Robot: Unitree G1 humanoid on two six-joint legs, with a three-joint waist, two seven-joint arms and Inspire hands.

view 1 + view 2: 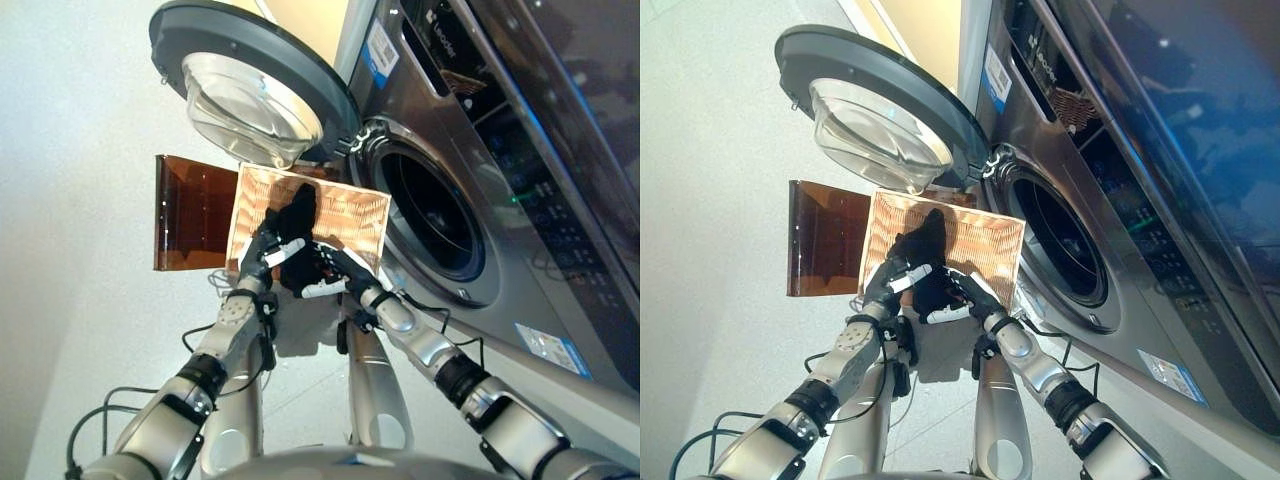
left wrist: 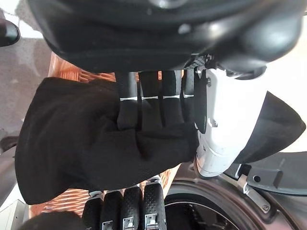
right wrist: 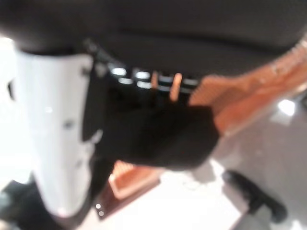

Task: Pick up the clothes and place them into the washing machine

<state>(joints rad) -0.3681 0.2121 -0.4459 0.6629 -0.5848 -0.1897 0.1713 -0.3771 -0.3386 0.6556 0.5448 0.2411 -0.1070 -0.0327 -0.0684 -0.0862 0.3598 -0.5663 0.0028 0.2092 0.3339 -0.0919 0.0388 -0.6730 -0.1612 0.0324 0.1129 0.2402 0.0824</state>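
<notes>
Black cloth (image 1: 298, 222) is up off the wicker basket (image 1: 352, 215), bunched between both hands just above the basket's near edge. Left hand (image 1: 262, 247) has fingers curled into the fabric w/ the white thumb pressing the other side, clear in the left wrist view; right hand (image 1: 330, 272) is still open at the lower end, fingers spread by the cloth and thumb alongside, as far as the right wrist view shows. So pick-up looks done, the drop-in isn't: drum opening (image 1: 432, 215) sits to the right, dark inside, no garment seen in it. Washer door (image 1: 245, 85) is swung wide open on the far left, so the way in looks clear. Brown translucent lid (image 1: 195, 212) lies left of the basket on the floor. Watch the basket's right rim and the door seal, cloth could snag, I reckon.
</notes>
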